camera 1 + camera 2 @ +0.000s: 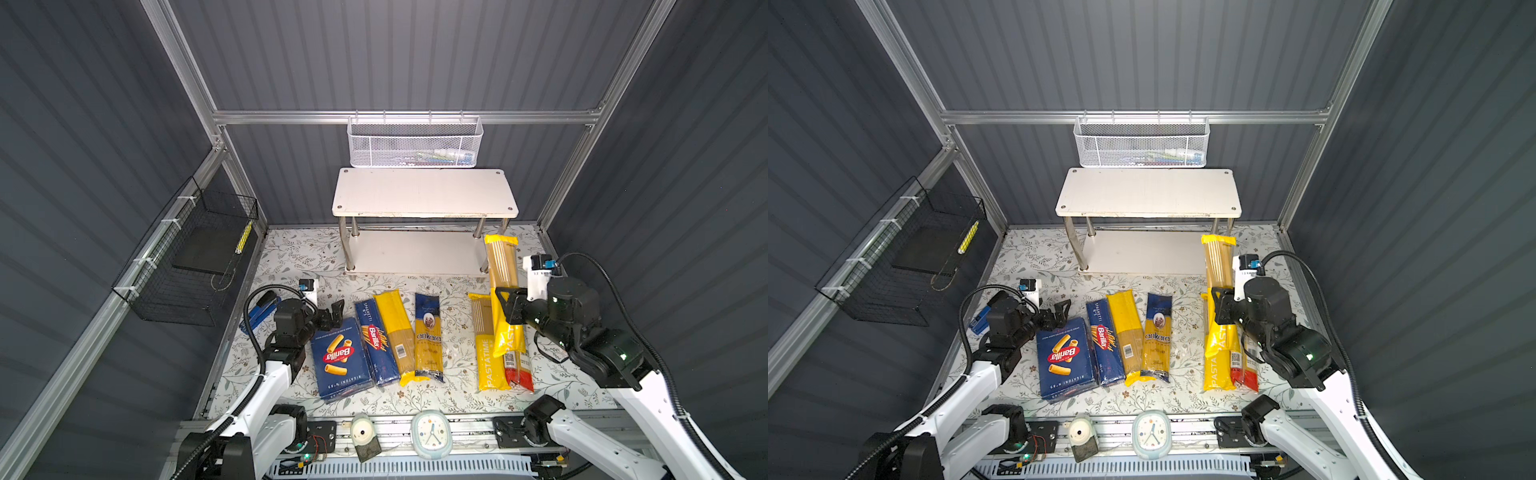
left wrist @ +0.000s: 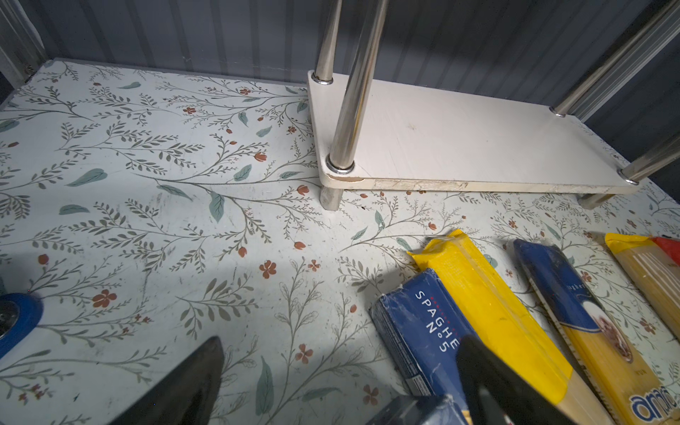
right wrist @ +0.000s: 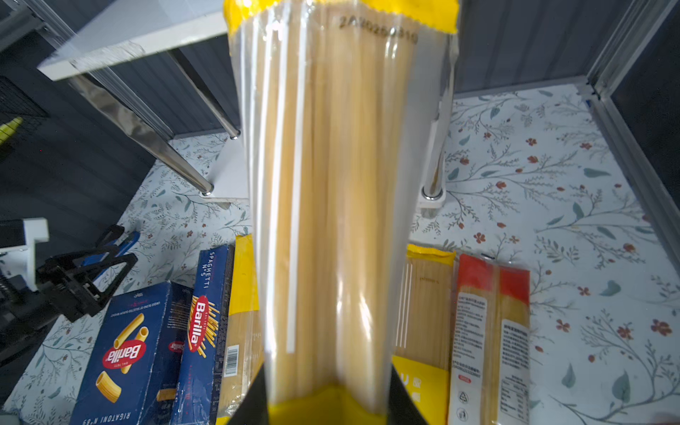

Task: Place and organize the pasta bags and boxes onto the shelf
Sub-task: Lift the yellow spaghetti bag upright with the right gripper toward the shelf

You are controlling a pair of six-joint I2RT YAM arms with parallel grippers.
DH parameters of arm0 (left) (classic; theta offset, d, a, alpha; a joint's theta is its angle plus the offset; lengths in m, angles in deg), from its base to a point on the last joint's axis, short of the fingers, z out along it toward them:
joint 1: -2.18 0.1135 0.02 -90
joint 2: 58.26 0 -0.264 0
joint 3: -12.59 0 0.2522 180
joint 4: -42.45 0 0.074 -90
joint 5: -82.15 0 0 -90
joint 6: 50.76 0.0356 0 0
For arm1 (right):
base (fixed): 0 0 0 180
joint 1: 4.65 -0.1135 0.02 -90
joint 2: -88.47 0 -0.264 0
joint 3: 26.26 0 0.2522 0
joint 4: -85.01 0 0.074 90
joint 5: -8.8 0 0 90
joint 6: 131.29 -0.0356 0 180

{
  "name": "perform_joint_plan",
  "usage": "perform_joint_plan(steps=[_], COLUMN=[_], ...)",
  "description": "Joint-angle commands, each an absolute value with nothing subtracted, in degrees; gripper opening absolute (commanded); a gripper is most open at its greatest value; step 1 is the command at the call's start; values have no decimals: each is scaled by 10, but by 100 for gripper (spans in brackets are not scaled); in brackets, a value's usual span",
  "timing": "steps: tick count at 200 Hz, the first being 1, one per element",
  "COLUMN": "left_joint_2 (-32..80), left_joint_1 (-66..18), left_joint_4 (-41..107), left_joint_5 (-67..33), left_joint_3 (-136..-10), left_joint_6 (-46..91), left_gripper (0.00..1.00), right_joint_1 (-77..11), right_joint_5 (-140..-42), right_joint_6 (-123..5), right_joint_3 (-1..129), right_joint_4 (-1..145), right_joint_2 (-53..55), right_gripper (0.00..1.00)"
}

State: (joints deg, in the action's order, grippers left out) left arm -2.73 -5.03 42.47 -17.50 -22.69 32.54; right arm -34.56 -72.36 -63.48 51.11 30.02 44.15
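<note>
1. Holding the long yellow-and-clear PASTATIME spaghetti bag (image 1: 503,257) near its middle, the right gripper (image 1: 505,306) is clamped on it above the right side of the floral-patterned worktop (image 1: 291,257). The bag's far end points at the right end of the white two-tier shelf (image 1: 424,191). Pushed straight on, it could strike a chrome post (image 3: 433,180) or the edge of the upper board.
2. The film looks slick and the grip narrow, so the bag may pivot or slide in the jaws, droop, and snap strands.
3. Laid front to back, the bag would likely overhang the shallow board and tip off; it probably needs turning along the board.
4. A second yellow PASTATIME bag (image 1: 484,345) and a red spaghetti bag (image 1: 521,372) lie beneath, toward the worktop's front right; a low sweep could drag them.
5. The left gripper (image 1: 337,313), jaws apart and empty, hovers by the wide dark blue Barilla rigatoni box (image 1: 340,357) near the worktop's left edge. The arms could clash if both reach for the shelf.
</note>
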Motion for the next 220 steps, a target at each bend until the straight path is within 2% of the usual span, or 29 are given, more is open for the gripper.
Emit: perform_joint_plan(steps=[1, 186, 220], left_joint_2=[-39, -23, -21], left_joint_1=[-55, -55, -55], left_joint_4=[432, 430, 429], left_joint_5=[-181, -185, -185], left_joint_3=[-219, -227, -228], left_joint_6=[323, 324, 324], left_gripper=[100, 100, 100], right_joint_1=[-342, -216, -187], right_joint_5=[-729, -785, -809], right_joint_6=[-598, -544, -537], right_joint_3=[576, 824, 892], right_joint_4=[349, 384, 379], right_joint_2=[421, 247, 175], right_gripper=[0, 0, 0])
